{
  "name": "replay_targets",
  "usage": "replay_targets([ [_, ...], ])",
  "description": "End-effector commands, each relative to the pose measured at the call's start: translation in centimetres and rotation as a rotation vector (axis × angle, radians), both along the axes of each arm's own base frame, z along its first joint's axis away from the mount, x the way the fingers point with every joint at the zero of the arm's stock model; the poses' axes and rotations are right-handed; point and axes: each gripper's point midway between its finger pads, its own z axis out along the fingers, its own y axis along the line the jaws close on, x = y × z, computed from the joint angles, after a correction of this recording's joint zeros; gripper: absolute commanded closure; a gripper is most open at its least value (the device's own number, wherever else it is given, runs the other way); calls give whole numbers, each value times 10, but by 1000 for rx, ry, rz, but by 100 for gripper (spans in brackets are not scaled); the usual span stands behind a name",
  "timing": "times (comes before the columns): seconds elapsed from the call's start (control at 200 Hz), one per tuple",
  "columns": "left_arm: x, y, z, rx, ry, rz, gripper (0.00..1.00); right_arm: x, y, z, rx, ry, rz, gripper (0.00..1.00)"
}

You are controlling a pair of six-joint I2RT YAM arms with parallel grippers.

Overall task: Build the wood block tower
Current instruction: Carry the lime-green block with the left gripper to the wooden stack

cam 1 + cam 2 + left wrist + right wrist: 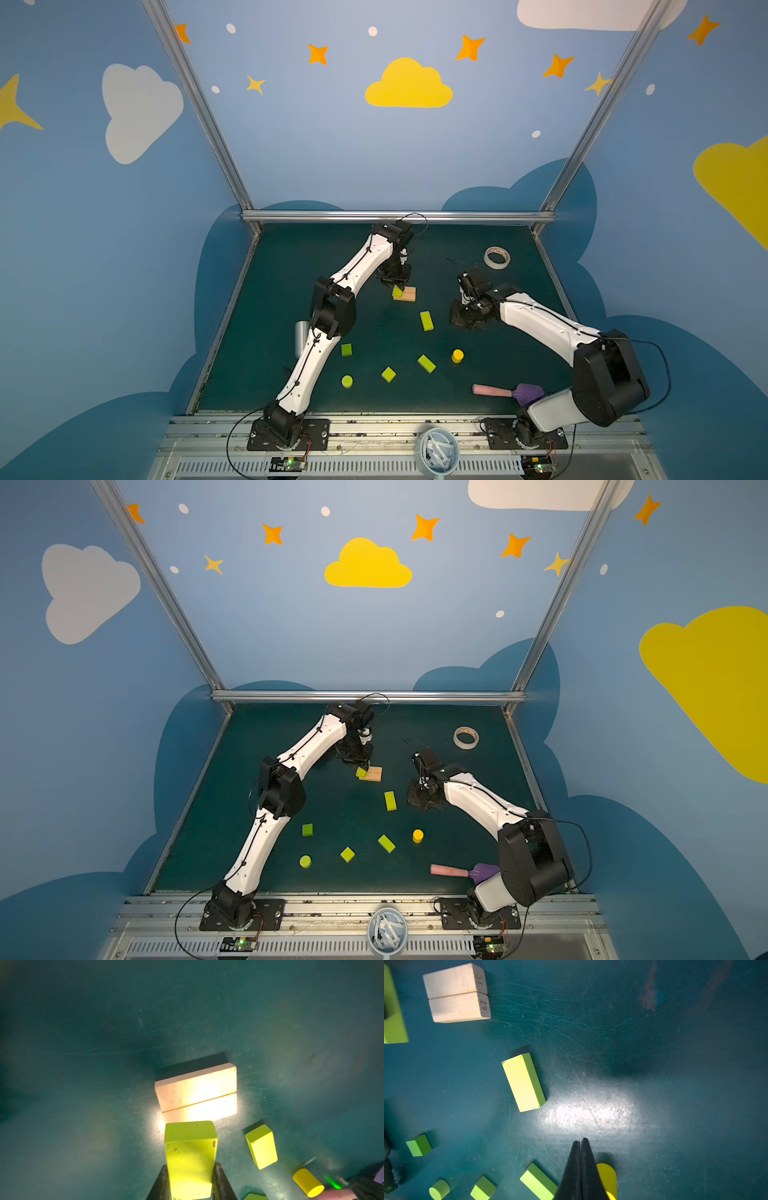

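Dark green surface [440,249], rimmed by metal rails [395,216] and blue cloud-painted walls [332,145]. The left end effector [191,1167] pinches a lime-green wooden bar [190,1147] beside two touching tan wooden bars [197,1091] mid-surface; the right end effector [580,1141] is closed, empty. Bare surface lies beyond them.

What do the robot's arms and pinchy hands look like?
The left arm and right arm have smooth white shells and chunky black joints, with thin black cables running along them. The left gripper and right gripper each have two black, wedge-shaped fingers.
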Motion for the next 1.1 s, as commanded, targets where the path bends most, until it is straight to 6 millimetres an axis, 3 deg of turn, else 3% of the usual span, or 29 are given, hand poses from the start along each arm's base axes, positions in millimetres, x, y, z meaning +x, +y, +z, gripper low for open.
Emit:
replay_targets([
  [0.0,-7,1,-7,9,41,-8,87,-6,-7,4,-13,5,-6,99],
  [0.15,4,7,-14,53,10,61,88,-5,-7,5,-12,4,-9,98],
  [0.29,9,1,-15,26,1,92,89,-4,-6,5,-12,6,-9,99],
  [1.096,13,-7,-32,6,12,103,87,-1,-3,7,-7,12,-6,98],
])
